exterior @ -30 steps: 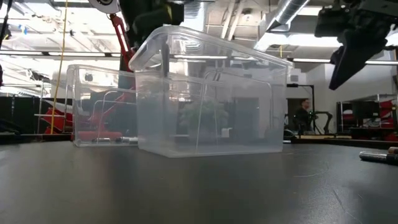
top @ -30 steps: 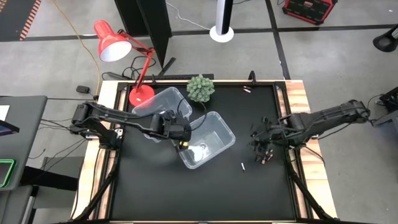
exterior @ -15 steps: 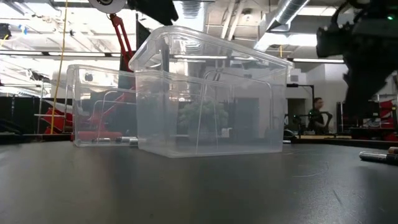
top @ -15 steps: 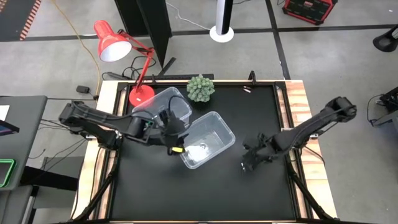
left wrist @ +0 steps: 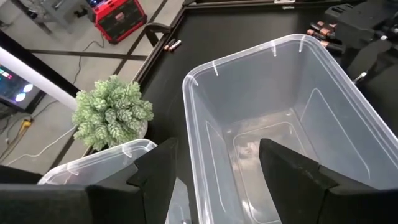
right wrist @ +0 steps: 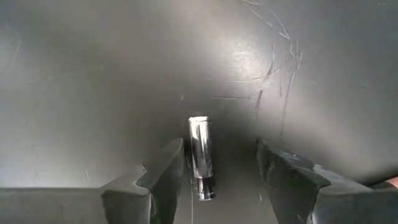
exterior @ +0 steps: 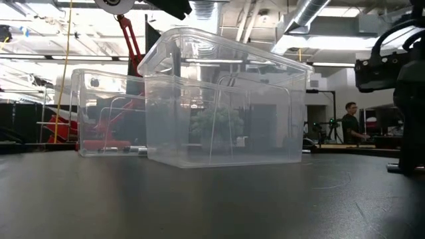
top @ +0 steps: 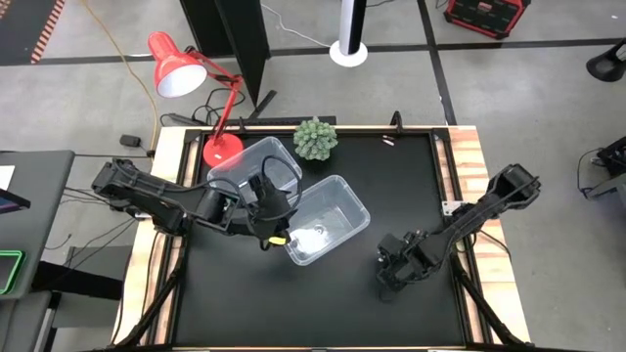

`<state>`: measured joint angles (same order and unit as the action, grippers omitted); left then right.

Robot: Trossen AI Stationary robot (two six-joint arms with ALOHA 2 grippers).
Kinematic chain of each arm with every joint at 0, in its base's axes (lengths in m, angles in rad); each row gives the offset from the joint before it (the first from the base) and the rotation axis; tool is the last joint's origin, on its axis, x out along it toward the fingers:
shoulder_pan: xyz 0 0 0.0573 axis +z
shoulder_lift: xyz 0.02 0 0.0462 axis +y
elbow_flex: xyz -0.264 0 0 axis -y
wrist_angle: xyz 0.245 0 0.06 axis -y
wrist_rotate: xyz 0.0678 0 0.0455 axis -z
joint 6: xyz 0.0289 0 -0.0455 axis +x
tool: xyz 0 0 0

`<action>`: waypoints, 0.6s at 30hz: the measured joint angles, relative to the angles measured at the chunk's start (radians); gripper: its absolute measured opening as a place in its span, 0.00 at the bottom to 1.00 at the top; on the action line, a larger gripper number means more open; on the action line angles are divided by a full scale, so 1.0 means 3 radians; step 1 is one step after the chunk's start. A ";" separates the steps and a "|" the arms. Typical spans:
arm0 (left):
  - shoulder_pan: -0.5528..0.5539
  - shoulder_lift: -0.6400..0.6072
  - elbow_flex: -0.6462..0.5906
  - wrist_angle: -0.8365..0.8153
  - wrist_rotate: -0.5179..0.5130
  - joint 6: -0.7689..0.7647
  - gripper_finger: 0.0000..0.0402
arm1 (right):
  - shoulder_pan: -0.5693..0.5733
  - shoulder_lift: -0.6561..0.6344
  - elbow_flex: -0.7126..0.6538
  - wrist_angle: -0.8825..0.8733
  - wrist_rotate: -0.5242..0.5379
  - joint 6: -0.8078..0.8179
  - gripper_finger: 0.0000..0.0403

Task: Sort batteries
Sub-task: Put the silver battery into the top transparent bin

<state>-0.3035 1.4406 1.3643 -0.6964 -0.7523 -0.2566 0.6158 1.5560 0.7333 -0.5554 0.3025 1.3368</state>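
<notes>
Your right gripper (right wrist: 217, 163) hangs low over the black table (top: 391, 186), fingers spread, with a small shiny silver cylindrical battery (right wrist: 201, 157) lying flat between them (not gripped). Your left gripper (left wrist: 217, 171), also spread wide and empty, hovers above the nearer clear plastic rectangular bin (left wrist: 298, 118).

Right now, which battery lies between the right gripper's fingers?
The silver battery alone on the mat, between the open right gripper; the copper-ended batteries lie farther off.

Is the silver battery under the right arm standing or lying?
Lying: the silver battery rests flat on the black table, between the right gripper's open jaws.
</notes>
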 joint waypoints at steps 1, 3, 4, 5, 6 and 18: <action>-0.0007 0.0000 0.0000 -0.0001 0.0001 -0.0013 0.55 | 0.0000 0.0031 0.0003 0.0005 0.0022 0.0019 0.56; -0.0014 0.0000 0.0000 -0.0003 0.0001 -0.0024 0.55 | 0.0000 0.0094 0.0005 0.0011 0.0037 0.0082 0.56; -0.0017 0.0000 0.0000 -0.0003 0.0001 -0.0035 0.55 | -0.0001 0.0105 0.0005 0.0006 0.0036 0.0094 0.55; -0.0024 0.0000 0.0000 -0.0003 0.0001 -0.0048 0.55 | -0.0001 0.0120 0.0005 -0.0007 0.0036 0.0103 0.54; -0.0031 0.0000 0.0000 -0.0003 0.0001 -0.0059 0.55 | -0.0001 0.0128 0.0005 -0.0018 0.0036 0.0104 0.52; -0.0058 0.0000 0.0003 0.0002 0.0006 -0.0059 0.55 | 0.0000 0.0143 -0.0001 -0.0045 -0.0001 0.0034 0.11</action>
<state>-0.3210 1.4406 1.3651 -0.6959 -0.7506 -0.2742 0.6159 1.5990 0.7330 -0.5690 0.3023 1.3469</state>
